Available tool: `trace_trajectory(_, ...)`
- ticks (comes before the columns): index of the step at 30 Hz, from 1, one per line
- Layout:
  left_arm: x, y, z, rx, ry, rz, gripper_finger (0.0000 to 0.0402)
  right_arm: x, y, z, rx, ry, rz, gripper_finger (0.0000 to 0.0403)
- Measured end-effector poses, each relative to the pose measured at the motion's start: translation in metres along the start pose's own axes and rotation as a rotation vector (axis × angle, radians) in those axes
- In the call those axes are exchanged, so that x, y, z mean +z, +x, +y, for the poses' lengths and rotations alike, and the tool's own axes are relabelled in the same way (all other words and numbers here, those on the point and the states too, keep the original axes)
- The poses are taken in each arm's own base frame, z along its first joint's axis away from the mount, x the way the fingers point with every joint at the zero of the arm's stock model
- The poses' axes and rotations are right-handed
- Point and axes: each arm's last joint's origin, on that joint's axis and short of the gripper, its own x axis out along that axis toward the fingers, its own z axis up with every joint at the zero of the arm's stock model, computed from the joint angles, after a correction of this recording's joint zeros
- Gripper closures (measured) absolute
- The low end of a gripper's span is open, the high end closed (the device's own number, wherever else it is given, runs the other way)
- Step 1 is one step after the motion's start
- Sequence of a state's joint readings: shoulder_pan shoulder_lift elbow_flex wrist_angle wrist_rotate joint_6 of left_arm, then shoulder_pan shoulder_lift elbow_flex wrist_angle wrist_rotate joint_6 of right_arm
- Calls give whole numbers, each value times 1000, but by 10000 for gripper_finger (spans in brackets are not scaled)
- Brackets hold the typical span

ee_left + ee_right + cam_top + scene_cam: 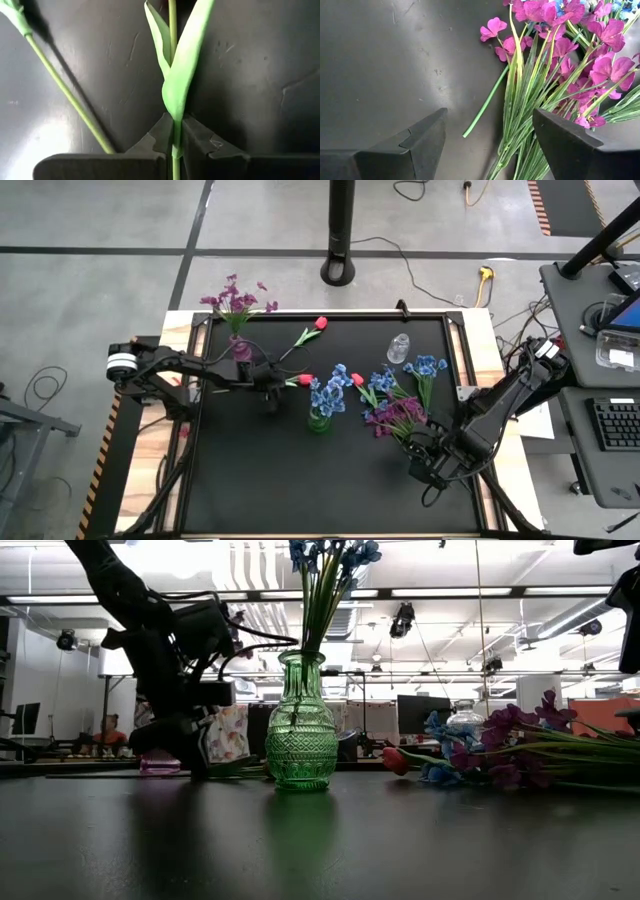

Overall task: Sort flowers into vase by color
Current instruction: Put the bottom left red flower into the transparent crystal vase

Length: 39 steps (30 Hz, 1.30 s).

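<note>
Stem alignment is what the coming lift turns on: the left claw (173, 150) is clamped together on the thin green stem of a red tulip (305, 380) that lies flat on the black table (300, 480), and the left wrist view shows the stem running straight out from between the fingers, its leaf (182, 65) just ahead of the fingertips. In the high view the red bud lies just beyond that claw (271, 387), pointing toward the green vase (319, 420) of blue flowers (328, 393), so the tulip's long axis runs roughly from the claw toward that vase. A second red tulip (320, 323) lies well beyond the claw toward the table's far edge, its stem slanting past in the wrist view. The pink vase (241, 348) of purple flowers stands just beside the left arm. The right claw (490, 140) waits with fingers wide apart over the loose purple bunch (570, 45), whose stems lie between and beside its fingers, nothing gripped. Judging by position, the left arm is plainly the nearer one for this tulip.
</note>
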<state>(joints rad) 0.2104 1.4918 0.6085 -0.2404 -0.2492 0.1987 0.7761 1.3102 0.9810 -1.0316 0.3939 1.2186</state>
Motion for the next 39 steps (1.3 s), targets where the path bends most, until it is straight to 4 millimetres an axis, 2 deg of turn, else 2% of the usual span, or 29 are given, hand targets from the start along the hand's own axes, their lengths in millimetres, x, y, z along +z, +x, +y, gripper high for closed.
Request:
trace_trajectory(5,3,-18,6,25,-45,-67,399,0,0,0,1,0,0,119)
trace_trajectory(12,9,-66,19,58,-158,-300,400,0,0,0,5,2,-2,119)
trace_trajectory(23,12,-149,40,116,-315,-836,400,4,0,1,-25,-50,-125,119)
trace_trajectory(28,13,-190,48,78,-307,-1116,400,7,-1,0,-70,-95,-221,119)
trace_trajectory(34,23,-246,59,-55,-244,-1348,400,22,-25,0,-113,-114,-370,119)
trace_trajectory(39,40,-269,58,-210,-188,-1437,400,42,-58,5,-150,-196,-544,120)
